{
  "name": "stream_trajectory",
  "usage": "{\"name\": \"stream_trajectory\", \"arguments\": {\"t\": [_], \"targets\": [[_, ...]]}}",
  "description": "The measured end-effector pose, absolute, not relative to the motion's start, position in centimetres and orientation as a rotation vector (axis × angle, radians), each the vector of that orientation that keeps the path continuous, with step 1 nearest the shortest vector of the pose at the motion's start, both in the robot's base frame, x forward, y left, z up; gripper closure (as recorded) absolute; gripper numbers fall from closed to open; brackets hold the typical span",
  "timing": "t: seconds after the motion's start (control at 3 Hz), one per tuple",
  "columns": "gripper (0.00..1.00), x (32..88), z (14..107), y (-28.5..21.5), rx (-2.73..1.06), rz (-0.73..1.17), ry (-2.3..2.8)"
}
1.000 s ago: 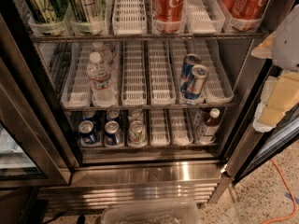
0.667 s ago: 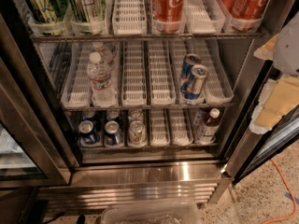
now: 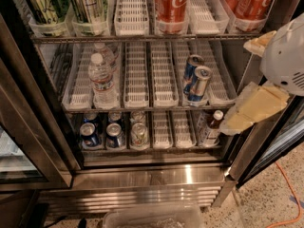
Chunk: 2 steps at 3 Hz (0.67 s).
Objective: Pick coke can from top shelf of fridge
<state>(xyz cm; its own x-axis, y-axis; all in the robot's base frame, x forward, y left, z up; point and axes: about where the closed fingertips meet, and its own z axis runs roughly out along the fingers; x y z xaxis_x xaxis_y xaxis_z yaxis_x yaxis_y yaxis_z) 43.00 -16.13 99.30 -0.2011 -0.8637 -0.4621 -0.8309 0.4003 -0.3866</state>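
A red coke can (image 3: 171, 4) stands in a clear lane tray at the middle of the top shelf (image 3: 142, 37) of the open fridge (image 3: 152, 177). Two more red coke cans (image 3: 251, 1) stand in the lane at the shelf's right end. All are cut off by the top edge of the view. My gripper (image 3: 254, 75) is at the right edge, in front of the fridge's right door frame, below and to the right of the cans. Its white body (image 3: 287, 53) carries two beige fingers (image 3: 251, 109) that stand apart with nothing between them.
Tall green-and-silver cans (image 3: 88, 1) fill the top shelf's left lanes. The middle rack holds water bottles (image 3: 100, 77) and blue-and-silver cans (image 3: 198, 83). The bottom rack holds small cans (image 3: 115, 134) and a bottle (image 3: 212, 126). A clear bin (image 3: 152, 216) lies on the floor in front.
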Motion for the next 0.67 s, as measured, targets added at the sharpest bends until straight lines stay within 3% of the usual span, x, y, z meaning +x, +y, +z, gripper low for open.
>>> {"name": "stream_trajectory", "arguments": {"t": [0.33, 0.67], "targets": [[0.0, 43.51, 101.99, -13.02, -1.366, -0.02, 1.917], [0.0, 43.51, 102.0, -13.01, -1.366, -0.02, 1.917]]}}
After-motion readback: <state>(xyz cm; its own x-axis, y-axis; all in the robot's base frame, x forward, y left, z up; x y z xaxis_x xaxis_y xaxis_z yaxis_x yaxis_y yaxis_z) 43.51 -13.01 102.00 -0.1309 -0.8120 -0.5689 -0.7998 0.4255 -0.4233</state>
